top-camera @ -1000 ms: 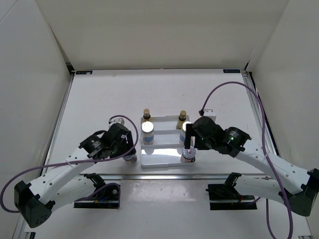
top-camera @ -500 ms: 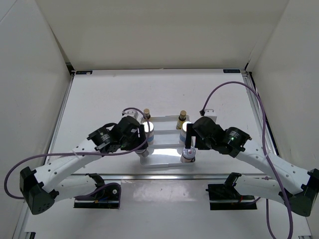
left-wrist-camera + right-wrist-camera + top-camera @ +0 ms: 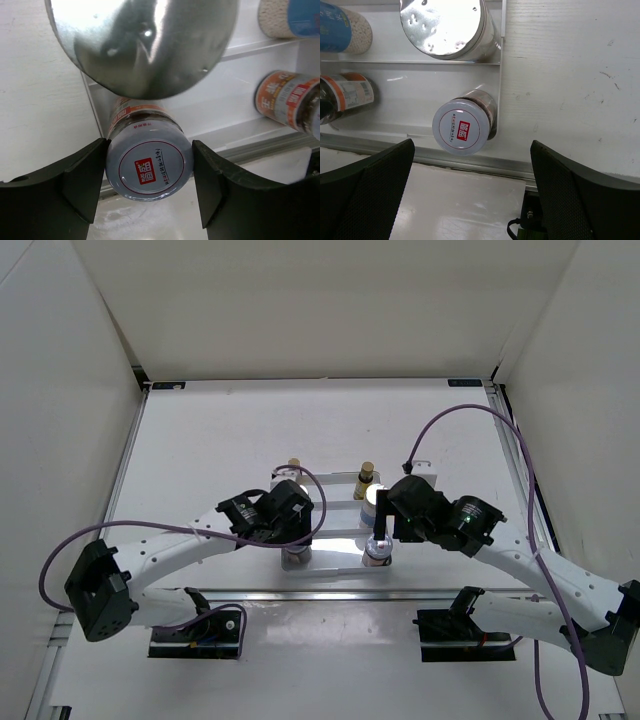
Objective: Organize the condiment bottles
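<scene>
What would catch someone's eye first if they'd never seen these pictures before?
The left gripper has its fingers closed on a short jar with a red logo on its lid, at the front left corner of the white stepped tray. The right gripper hangs wide open over a matching jar, which stands in the tray's front right corner.

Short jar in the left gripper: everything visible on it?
The short clear jar has a round pale silver lid printed with a red ring and a red square logo; below it show dark contents and an orange label. It stands upright, lid toward the wrist camera, at the left end of the white stepped tray's lowest step. The left gripper's black fingers press both sides. Whether its base rests on the tray is hidden.
</scene>
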`<state>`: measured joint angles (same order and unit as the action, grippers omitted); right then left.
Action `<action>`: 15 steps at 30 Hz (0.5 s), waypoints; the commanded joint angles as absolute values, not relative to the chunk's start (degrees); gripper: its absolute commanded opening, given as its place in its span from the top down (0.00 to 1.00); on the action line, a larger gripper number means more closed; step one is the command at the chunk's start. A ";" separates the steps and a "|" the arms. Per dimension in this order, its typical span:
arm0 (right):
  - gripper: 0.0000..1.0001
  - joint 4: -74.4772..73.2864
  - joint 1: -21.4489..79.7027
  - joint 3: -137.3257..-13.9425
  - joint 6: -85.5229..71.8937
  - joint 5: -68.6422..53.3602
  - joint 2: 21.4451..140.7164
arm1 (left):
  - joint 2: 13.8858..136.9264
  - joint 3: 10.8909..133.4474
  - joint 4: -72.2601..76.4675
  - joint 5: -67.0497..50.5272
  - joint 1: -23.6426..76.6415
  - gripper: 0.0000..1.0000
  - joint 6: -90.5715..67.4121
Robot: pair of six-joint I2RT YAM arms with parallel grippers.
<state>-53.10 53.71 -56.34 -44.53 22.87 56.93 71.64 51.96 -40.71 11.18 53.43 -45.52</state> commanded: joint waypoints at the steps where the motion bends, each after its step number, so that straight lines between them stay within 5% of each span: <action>1: 0.00 -53.70 54.05 -55.90 -45.00 24.70 55.99 | 71.37 51.59 -36.91 13.88 53.61 0.77 -46.66; 5: 0.00 -54.23 54.05 -56.43 -45.00 24.70 55.99 | 72.42 50.98 -36.91 13.89 53.61 0.57 -46.67; 9: 0.00 -55.63 54.05 -58.26 -43.95 24.70 57.12 | 73.73 51.50 -36.91 12.84 53.61 0.20 -46.67; 10: 0.00 -56.16 54.05 -58.27 -43.95 25.22 57.13 | 73.74 52.37 -36.91 12.83 53.61 0.04 -46.06; 15: 0.00 -58.10 54.05 -58.80 -43.95 26.36 55.30 | 72.17 56.86 -38.32 11.26 53.61 0.00 -42.55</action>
